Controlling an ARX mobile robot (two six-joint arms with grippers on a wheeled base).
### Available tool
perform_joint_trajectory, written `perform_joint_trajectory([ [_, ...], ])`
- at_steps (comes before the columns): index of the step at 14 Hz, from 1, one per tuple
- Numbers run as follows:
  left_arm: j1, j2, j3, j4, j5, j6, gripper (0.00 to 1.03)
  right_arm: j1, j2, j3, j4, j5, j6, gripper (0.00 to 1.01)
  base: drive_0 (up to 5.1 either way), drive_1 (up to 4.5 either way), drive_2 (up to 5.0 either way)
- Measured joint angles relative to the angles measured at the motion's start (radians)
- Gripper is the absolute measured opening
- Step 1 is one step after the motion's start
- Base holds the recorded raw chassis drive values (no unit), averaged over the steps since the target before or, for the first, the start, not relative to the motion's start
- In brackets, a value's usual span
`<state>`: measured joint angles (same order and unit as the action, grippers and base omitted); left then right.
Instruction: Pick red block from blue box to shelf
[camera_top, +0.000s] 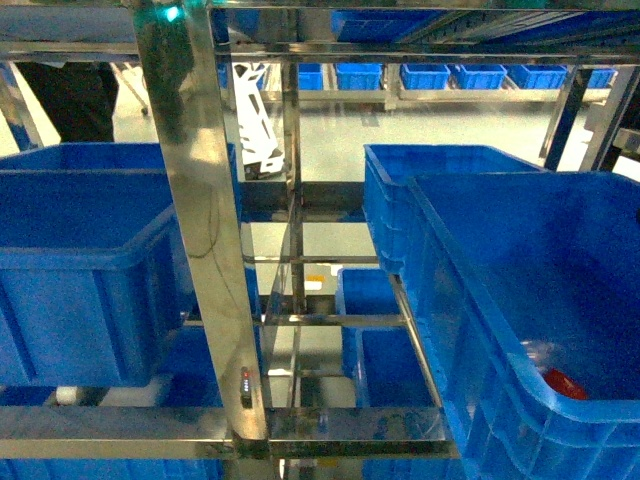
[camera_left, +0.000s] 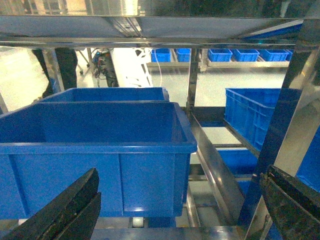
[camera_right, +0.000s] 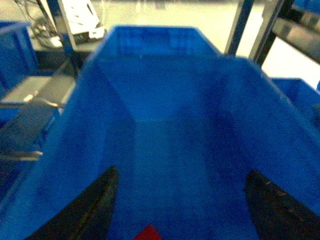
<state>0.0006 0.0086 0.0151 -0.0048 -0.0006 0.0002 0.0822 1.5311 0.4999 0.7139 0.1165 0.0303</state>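
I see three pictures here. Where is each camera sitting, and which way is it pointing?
Head: on the robot, looking forward and down through the shelf at blue crates; no arm shows.
Left wrist: facing a blue crate between the open left gripper fingers.
Right wrist: looking down into the blue box, right gripper open.
Shared: the red block appears in head and right wrist views.

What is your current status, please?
Both grippers open, empty. Right gripper above small glossy red block, lying inside blue plastic box. Nothing blocking.
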Motion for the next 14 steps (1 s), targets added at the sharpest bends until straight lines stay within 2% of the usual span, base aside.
perform_joint_trajectory([
  [1,0.000,0.000,0.000,0.001,0.000,0.000,0.98,0.038,-0.084,-0.014,0.054,0.016,0.000,0.84,0.0,0.00,0.0],
  [2,0.000,0.000,0.000,0.002,0.000,0.000,0.98,0.037,-0.089,-0.064,0.277,-0.011,-0.012,0.73,0.0,0.00,0.0],
  [3,0.000,0.000,0.000,0.001,0.000,0.000,0.98,0.018,-0.099,-0.146,0.353,-0.018,-0.018,0.61,0.0,0.00,0.0],
  [4,0.000,0.000,0.000,0.001,0.000,0.000,0.98,0.001,-0.128,-0.227,0.362,-0.025,-0.023,0.46,0.0,0.00,0.0],
  [5,0.000,0.000,0.000,0.001,0.000,0.000,0.98,-0.007,-0.142,-0.262,0.429,-0.032,-0.023,0.35,0.0,0.00,0.0],
  [7,0.000,0.000,0.000,0.002,0.000,0.000,0.98,-0.015,-0.241,-0.327,0.386,-0.048,-0.024,0.12,0.0,0.00,0.0],
  [8,0.000,0.000,0.000,0.002,0.000,0.000,0.98,-0.075,-0.318,-0.367,0.345,-0.110,-0.028,0.02,0.0,0.00,0.0],
  [11,0.000,0.000,0.000,0.001,0.000,0.000,0.98,-0.087,-0.483,-0.423,0.240,-0.113,-0.027,0.02,0.0,0.00,0.0],
  [14,0.000,0.000,0.000,0.002,0.000,0.000,0.98,-0.087,-0.516,-0.434,0.217,-0.114,-0.028,0.02,0.0,0.00,0.0],
])
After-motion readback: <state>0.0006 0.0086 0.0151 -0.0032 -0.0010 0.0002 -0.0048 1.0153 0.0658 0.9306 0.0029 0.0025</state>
